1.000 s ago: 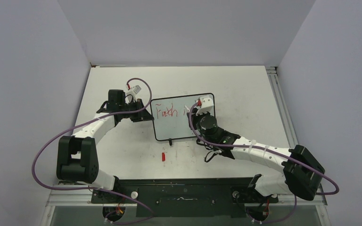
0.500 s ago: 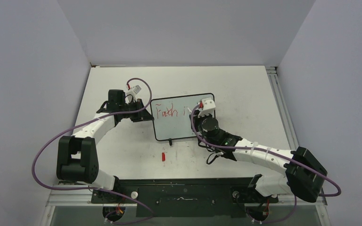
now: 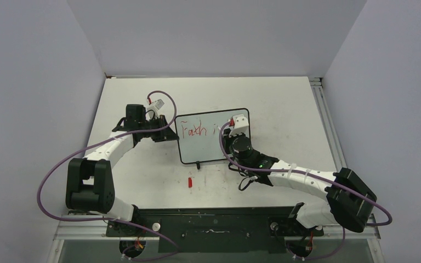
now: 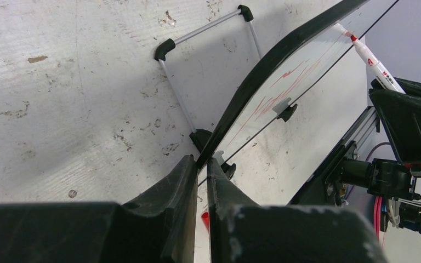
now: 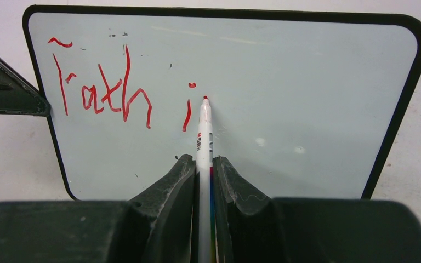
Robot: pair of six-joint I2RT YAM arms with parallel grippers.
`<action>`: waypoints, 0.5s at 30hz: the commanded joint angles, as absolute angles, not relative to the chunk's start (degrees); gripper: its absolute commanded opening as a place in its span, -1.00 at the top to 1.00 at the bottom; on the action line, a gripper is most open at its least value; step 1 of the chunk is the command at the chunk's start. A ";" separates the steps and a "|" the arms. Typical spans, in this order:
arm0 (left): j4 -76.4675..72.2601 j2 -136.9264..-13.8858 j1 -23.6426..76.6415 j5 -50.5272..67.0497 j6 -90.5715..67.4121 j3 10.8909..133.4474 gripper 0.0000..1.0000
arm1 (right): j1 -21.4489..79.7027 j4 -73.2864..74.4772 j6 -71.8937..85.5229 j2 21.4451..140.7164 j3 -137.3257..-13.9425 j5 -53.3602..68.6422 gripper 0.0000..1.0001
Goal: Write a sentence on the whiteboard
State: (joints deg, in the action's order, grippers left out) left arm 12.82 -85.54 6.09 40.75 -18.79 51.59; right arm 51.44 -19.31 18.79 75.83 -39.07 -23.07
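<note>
The whiteboard (image 3: 203, 143) stands on the table, black-framed, also seen in the right wrist view (image 5: 307, 98) and edge-on in the left wrist view (image 4: 268, 66). Red writing (image 5: 101, 93) on it reads "Fath" then "i" (image 5: 187, 112). My right gripper (image 5: 202, 161) is shut on a white marker (image 5: 203, 137) whose red tip (image 5: 205, 98) meets the board just right of the "i". My left gripper (image 4: 202, 163) is shut on the board's left frame edge, seen from above (image 3: 167, 135).
A red marker cap (image 3: 190, 181) lies on the table in front of the board. The board's wire stand (image 4: 208, 60) shows behind it. The right arm (image 3: 296, 178) reaches in from the lower right.
The right gripper with the marker has shifted slightly on the board near the "i". The left arm and the board have not moved.
</note>
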 commanded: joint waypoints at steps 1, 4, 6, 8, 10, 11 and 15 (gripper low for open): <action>12.38 -84.63 6.50 41.91 -18.63 53.70 0.84 | 51.06 -21.84 19.37 76.60 -39.51 -23.03 0.89; 12.38 -84.55 6.50 41.93 -18.63 53.65 0.84 | 51.04 -21.58 19.74 76.63 -39.26 -23.06 0.89; 12.36 -84.47 6.50 41.96 -18.63 53.69 0.84 | 51.06 -21.28 20.30 76.50 -38.84 -23.04 0.89; 12.39 -84.46 6.50 41.98 -18.63 53.68 0.84 | 51.06 -21.03 20.98 76.39 -38.17 -22.98 0.89; 12.39 -84.30 6.50 41.96 -18.63 53.70 0.84 | 51.06 -20.84 21.61 76.11 -37.38 -22.98 0.89; 12.39 -84.35 6.47 42.02 -18.68 53.70 0.84 | 51.06 -20.70 21.95 75.89 -36.91 -23.04 0.89; 12.34 -84.21 6.50 42.09 -18.72 53.70 0.84 | 51.52 -20.49 23.42 75.19 -35.42 -22.83 0.89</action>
State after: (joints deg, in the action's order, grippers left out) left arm 12.82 -85.54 6.09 40.71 -18.81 51.59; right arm 51.44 -20.67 21.37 76.07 -37.23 -22.50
